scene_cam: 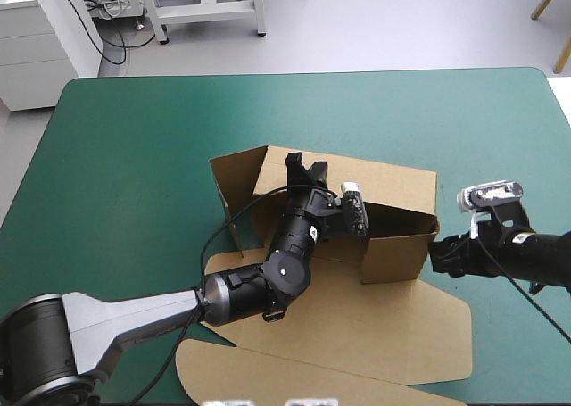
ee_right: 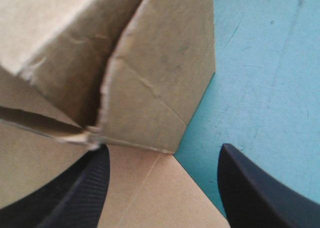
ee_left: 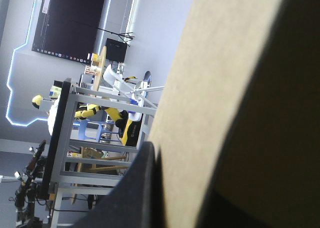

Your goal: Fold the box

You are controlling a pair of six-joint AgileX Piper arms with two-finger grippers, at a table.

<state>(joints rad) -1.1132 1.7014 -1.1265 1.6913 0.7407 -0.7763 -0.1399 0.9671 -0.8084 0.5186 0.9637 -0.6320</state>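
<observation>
The box (scene_cam: 393, 192) stands partway built in the middle of the teal-green cover (scene_cam: 134, 156). Its far wall (scene_cam: 268, 169) is up, the right side wall (scene_cam: 397, 256) is raised and meets it at a corner, and a flap (scene_cam: 227, 187) stands at the left end, while the lid (scene_cam: 375, 335) lies flat on the near side. By my reading the walls are not tucked yet, so locking them remains. The left gripper (scene_cam: 305, 168) reaches across the inside and appears clamped on the far wall's top edge, the board pressed against its finger (ee_left: 142, 188). The right gripper (scene_cam: 435, 254) waits spread wide just outside the right corner, holding nothing. Inside the box only the left arm shows — no contents.
</observation>
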